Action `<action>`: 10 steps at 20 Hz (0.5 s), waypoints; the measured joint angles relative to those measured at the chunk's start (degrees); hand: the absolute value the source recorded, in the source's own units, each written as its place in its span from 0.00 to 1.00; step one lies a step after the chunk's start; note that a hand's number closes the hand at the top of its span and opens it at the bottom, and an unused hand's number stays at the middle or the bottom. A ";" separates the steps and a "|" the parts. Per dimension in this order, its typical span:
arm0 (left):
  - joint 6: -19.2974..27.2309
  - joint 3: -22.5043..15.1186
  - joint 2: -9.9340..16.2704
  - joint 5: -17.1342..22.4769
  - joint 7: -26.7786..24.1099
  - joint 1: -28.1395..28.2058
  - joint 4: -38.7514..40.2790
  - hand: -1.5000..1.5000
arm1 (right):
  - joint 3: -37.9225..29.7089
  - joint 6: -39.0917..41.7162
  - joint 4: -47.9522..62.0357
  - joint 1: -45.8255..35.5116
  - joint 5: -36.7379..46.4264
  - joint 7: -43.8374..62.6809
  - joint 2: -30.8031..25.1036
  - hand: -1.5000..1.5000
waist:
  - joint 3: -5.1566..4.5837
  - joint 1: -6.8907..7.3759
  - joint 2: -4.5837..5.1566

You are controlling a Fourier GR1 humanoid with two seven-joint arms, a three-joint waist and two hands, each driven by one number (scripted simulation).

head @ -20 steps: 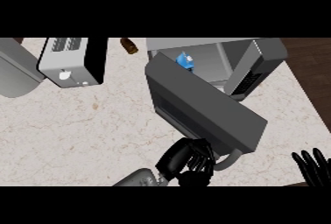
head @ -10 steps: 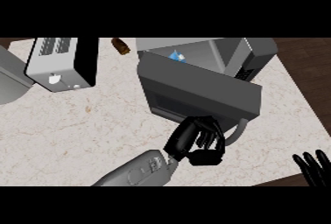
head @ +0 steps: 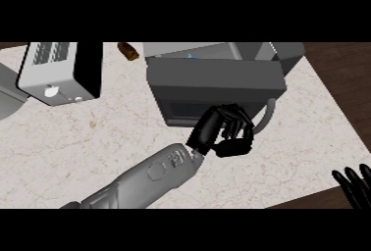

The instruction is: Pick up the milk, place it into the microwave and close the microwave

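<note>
A: What is the left hand (head: 225, 130) doing?

B: It is pressing against the near face of the microwave door (head: 215, 87), fingers curled but gripping nothing. I judge it is placed there to swing the door toward the microwave (head: 272, 53); the door is looking nearly shut.

A: And the milk?

B: A small blue and white bit (head: 191, 56) is showing in the gap just beyond the door's far edge. That is probably the milk, sitting inside the cavity, though most of it is hidden.

A: Is the handle (head: 267, 115) being held?

B: It is curving down at the door's right side, just beside the fingers. Whether they are touching it, I cannot tell.

A: The right hand (head: 354, 182)?

B: It is resting at the near right corner, fingers straight and pointing up, holding nothing.

A: Anything standing in the way?

B: Not in the door's path, as far as I can judge. A toaster (head: 59, 72) is sitting to the far left, well apart, and a brown thing (head: 128, 50) is lying just left of the microwave on the counter (head: 80, 137).
</note>
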 measured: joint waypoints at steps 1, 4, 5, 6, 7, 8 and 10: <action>-0.21 0.37 0.00 1.03 -0.13 -0.81 0.69 1.00 | 0.00 -0.18 -0.23 -0.16 -0.26 0.42 -0.10 0.00 | 0.01 -0.17 0.14; -0.46 1.61 -0.01 3.88 -0.83 -2.87 2.82 1.00 | -0.33 -0.59 -1.14 -0.39 -1.27 1.44 -0.50 0.00 | 0.03 -0.82 0.42; -0.45 1.97 -0.01 4.76 -1.17 -3.41 3.54 1.00 | -0.51 -0.79 -1.34 -0.50 -1.48 1.63 -0.55 0.00 | 0.04 -1.01 0.49; -0.73 2.30 -0.01 5.55 -1.63 -4.00 4.33 1.00 | -0.72 -0.92 -1.54 -0.69 -1.95 1.83 -0.63 0.00 | 0.05 -1.03 0.57; -0.83 2.70 -0.01 6.37 -2.18 -4.44 5.00 1.00 | -1.03 -1.12 -1.88 -0.74 -2.26 2.14 -0.83 0.00 | 0.04 -1.18 0.62; -0.95 3.11 0.00 7.16 -2.59 -4.94 5.72 1.00 | -1.10 -1.21 -2.09 -0.87 -2.48 2.36 -0.93 0.00 | 0.05 -1.40 0.74; -1.52 3.97 0.00 8.83 -3.08 -6.12 7.02 1.00 | -1.22 -1.37 -2.50 -1.20 -3.00 2.94 -1.23 0.00 | 0.05 -1.74 0.95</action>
